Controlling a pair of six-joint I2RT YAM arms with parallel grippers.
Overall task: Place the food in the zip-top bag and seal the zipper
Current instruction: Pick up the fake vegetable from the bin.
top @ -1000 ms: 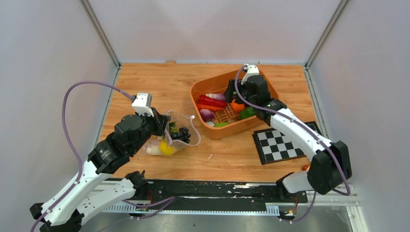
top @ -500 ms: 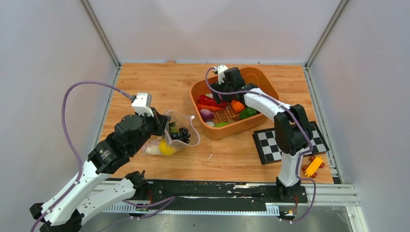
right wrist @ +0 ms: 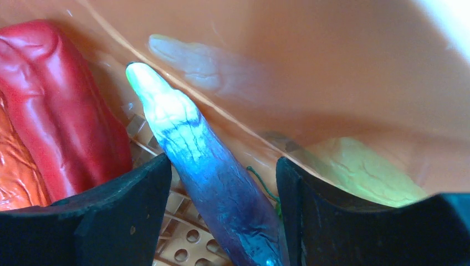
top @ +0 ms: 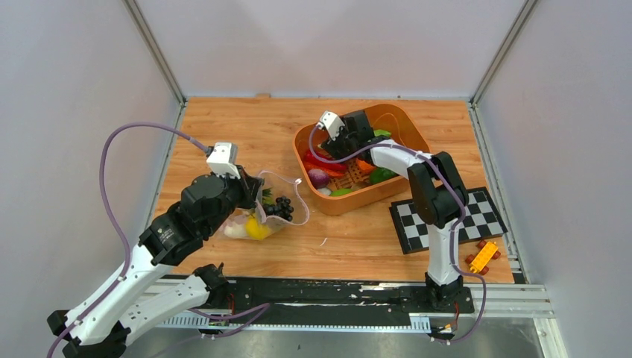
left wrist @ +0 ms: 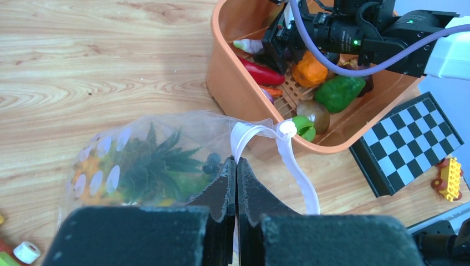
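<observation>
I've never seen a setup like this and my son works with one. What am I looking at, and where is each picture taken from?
Two robot arms are bolted at the edge of a wooden table. One picture looks down from above; the other two come from wrist cameras. The left gripper is pinched shut on the zip-top bag, which holds toy food. The right gripper is open around a purple eggplant in the orange tub. A checkerboard lies nearby.

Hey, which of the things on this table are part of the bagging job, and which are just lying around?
Job: zip-top bag, its zipper, pineapple and grapes inside it, eggplant and red pepper in the orange tub.
Lying about: checkerboard mat, yellow-red toy block.
</observation>
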